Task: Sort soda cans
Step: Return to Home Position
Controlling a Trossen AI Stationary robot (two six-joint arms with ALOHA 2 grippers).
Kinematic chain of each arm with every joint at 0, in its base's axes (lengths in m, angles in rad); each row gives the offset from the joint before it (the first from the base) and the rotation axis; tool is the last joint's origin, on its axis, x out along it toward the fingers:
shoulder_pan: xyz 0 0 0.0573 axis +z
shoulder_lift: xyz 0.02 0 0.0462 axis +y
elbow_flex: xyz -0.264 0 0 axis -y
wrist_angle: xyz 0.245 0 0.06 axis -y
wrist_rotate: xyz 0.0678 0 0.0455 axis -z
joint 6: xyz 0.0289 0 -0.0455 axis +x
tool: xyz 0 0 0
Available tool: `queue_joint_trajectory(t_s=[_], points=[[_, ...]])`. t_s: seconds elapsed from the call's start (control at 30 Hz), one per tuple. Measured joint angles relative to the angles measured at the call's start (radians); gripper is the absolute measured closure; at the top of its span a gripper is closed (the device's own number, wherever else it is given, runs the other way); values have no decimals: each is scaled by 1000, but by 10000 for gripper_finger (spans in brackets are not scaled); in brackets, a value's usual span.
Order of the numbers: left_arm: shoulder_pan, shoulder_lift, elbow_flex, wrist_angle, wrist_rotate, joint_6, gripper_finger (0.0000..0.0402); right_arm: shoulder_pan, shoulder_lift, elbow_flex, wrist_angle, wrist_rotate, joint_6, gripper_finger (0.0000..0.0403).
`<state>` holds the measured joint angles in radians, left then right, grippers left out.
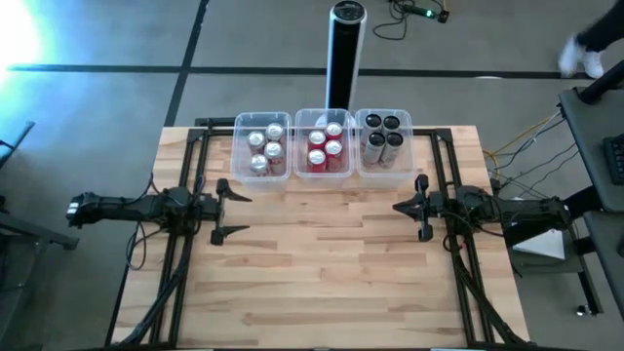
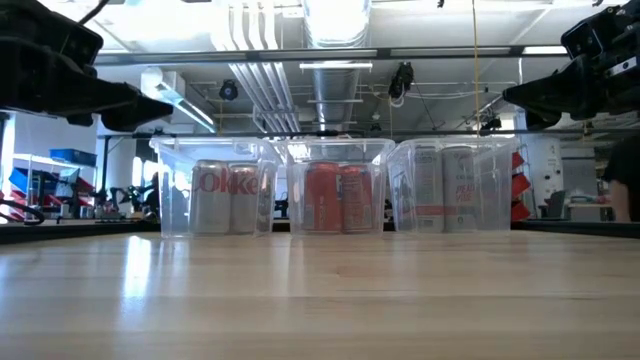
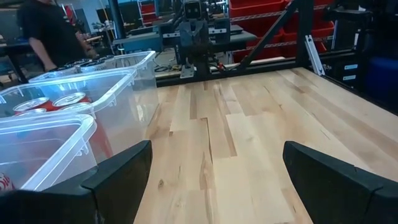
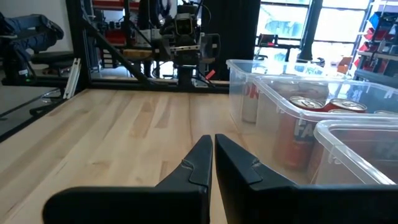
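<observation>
Soda cans (image 1: 333, 148) all sit in three clear tubs in a row at the far edge of the bench (image 1: 322, 283): silver cans (image 1: 274, 151) in the left tub (image 1: 236, 146), red cans (image 1: 317, 158) in the middle tub (image 1: 296, 144), and dark cans (image 1: 378, 139) in the right tub (image 1: 410, 146). None lies loose, so I judge the sorting done, with only my way home left.

My left arm (image 1: 146, 207) hangs near the left tub, the left jaws spread wide and empty. My right arm (image 1: 487, 207) hangs near the right tub, the right jaws pressed nearly together on nothing. To go home well, I should draw each arm back from the tub rims slowly, without swinging over the cans.

The high view alone shows every can top and both arms whole. The low view shows labels through the tub walls, but only dark arm shapes at its upper corners. The wrist views settle the gaps of the jaws, and the left one catches a person (image 3: 46, 31) beyond the bench.
</observation>
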<state>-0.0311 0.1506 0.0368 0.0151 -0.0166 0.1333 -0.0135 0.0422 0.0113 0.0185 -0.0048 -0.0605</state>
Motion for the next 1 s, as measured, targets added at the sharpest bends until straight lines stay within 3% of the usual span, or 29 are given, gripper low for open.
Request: queue_joint_trajectory(t_s=[1.0], points=[[0, 55, 2, -1, 1, 0, 55, 0, 0, 0, 1, -1, -1, 390]])
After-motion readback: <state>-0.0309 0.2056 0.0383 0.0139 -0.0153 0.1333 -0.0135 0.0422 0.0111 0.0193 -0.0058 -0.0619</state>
